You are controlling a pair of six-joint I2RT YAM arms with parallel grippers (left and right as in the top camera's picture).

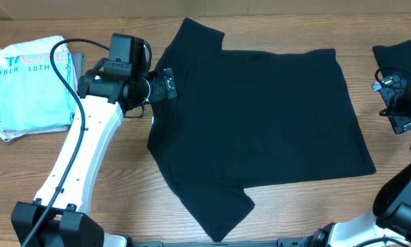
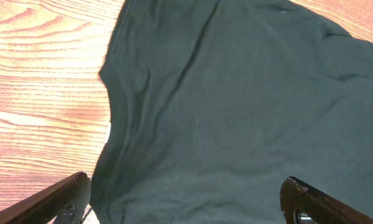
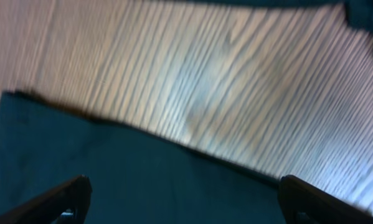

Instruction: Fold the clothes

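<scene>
The T-shirt (image 1: 260, 116) lies spread flat mid-table, its collar end near the left gripper (image 1: 165, 84), jaws wide and empty. The right gripper (image 1: 389, 100), also wide, sits past the hem; its wrist view is blurred. Far right, another black garment (image 1: 401, 53) is cropped. On the blue shirt (image 1: 30, 86), "10TH" reads.

Wooden table (image 1: 308, 213) bears black T-shirt (image 1: 260, 116), light-blue T-shirt (image 1: 30, 86).

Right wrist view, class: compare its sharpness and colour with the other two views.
Right wrist: smeared with blur, the wood grain of the table streaked, with a cold bluish cast. Left wrist: sharp, creases in the black T-shirt easy to read, the wood a warm reddish tone. Overhead: sharp and evenly lit, but the garment is nearly featureless black.
</scene>
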